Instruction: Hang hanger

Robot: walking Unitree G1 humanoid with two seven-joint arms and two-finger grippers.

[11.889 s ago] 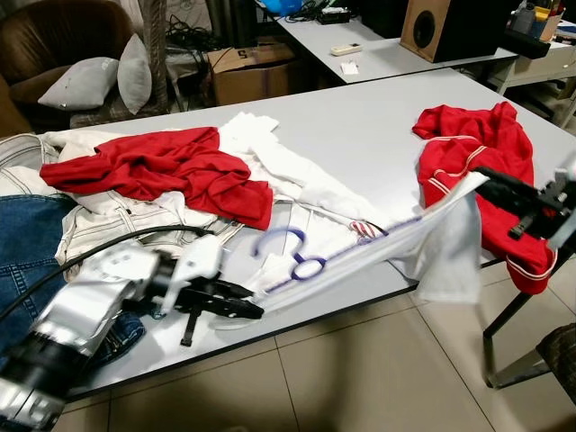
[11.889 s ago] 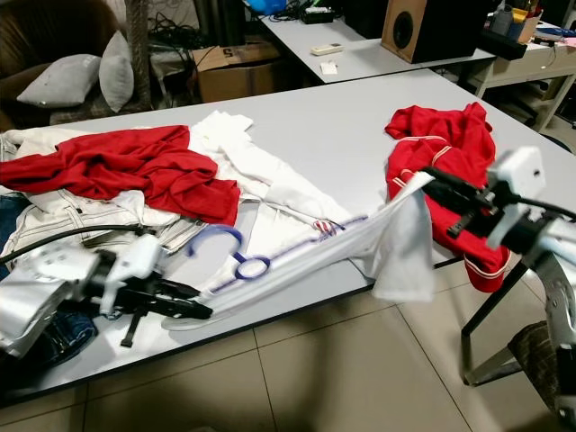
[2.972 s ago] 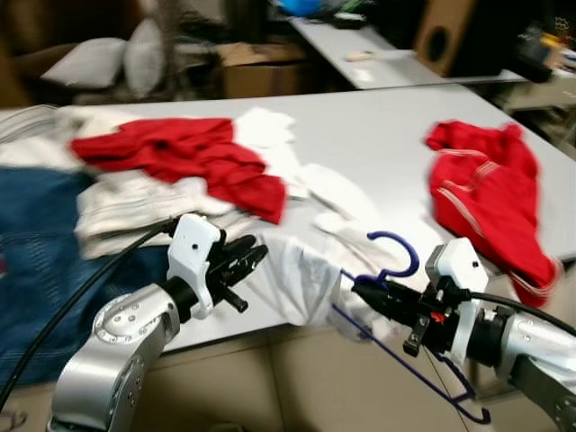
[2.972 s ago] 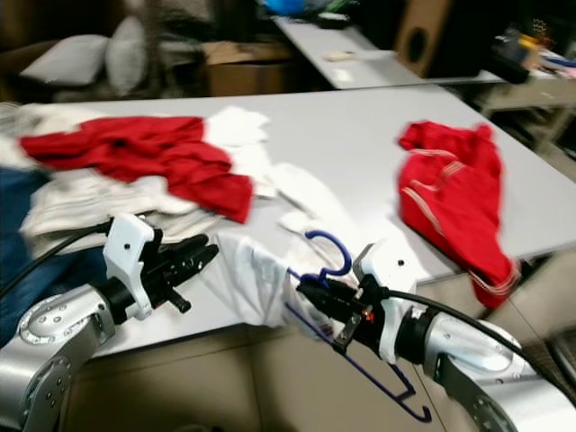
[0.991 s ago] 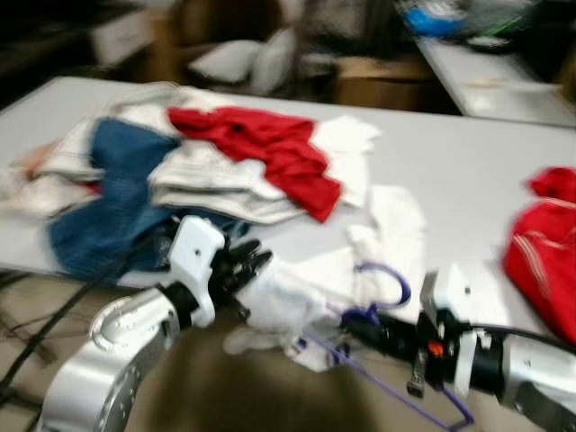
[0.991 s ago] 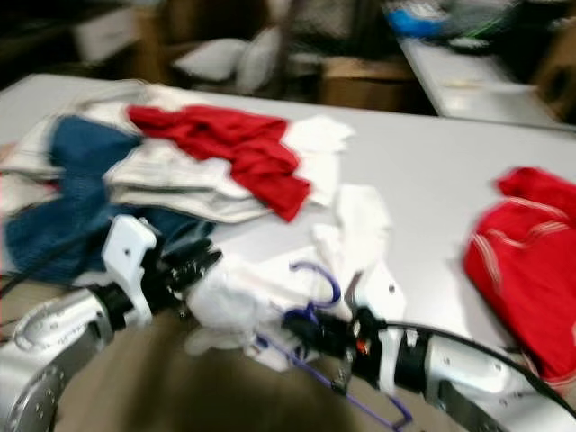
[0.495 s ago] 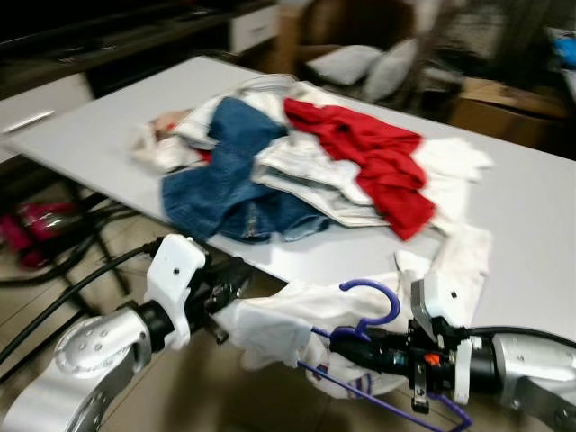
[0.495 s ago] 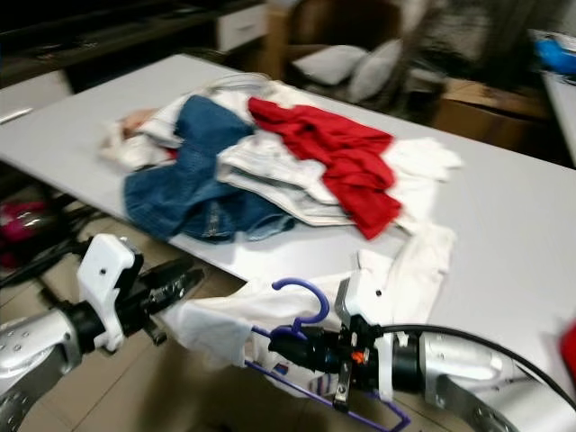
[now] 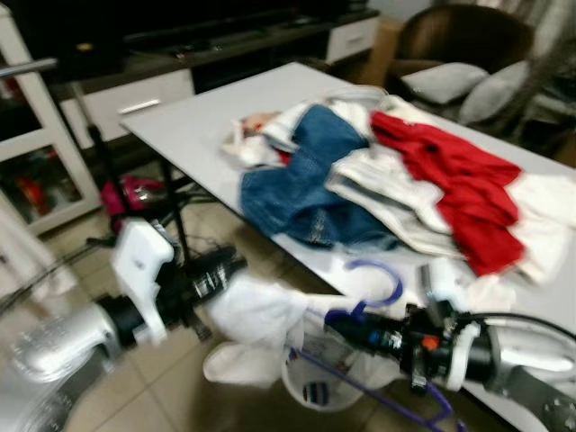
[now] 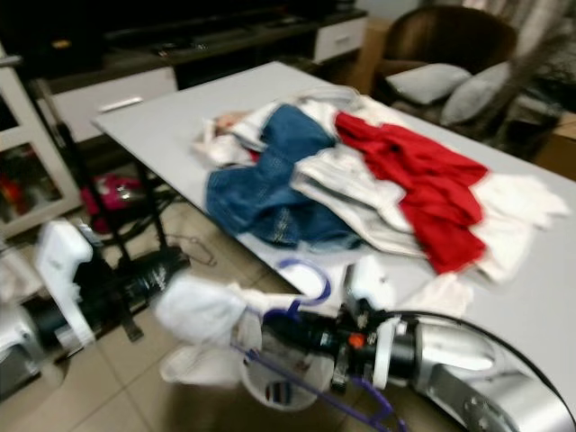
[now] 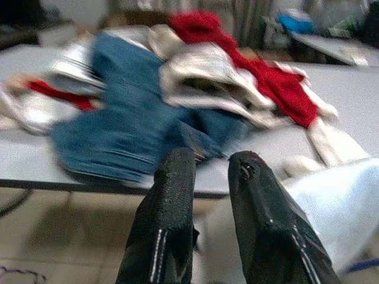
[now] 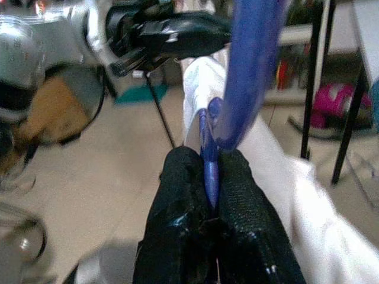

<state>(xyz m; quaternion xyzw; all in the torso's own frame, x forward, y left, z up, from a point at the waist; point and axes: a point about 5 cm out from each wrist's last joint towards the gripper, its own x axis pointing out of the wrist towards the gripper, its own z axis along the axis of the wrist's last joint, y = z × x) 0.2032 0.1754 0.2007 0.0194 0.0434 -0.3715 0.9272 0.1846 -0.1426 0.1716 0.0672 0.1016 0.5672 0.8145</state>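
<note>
A blue hanger (image 9: 374, 286) with a white garment (image 9: 261, 310) draped on it hangs in front of me, off the table's edge and above the floor. My right gripper (image 9: 338, 323) is shut on the hanger's neck just under the hook; the right wrist view shows the blue neck (image 12: 208, 171) pinched between the black fingers (image 12: 177, 177). My left gripper (image 9: 229, 264) is empty near the far end of the white garment, and its fingers (image 11: 174, 195) are nearly together with white cloth (image 11: 331, 207) beside them.
The white table (image 9: 189, 112) carries a heap of clothes: blue jeans (image 9: 301, 180), a red garment (image 9: 454, 171) and white pieces. Behind it stands a brown armchair (image 9: 477, 31) with grey cushions. A white cabinet (image 9: 40, 153) and pink items (image 9: 135, 192) are on the left, on the tiled floor.
The whole view has swung left along the table, bringing the cabinet and the floor into sight. The right gripper keeps its hold on the hanger, and the left is empty.
</note>
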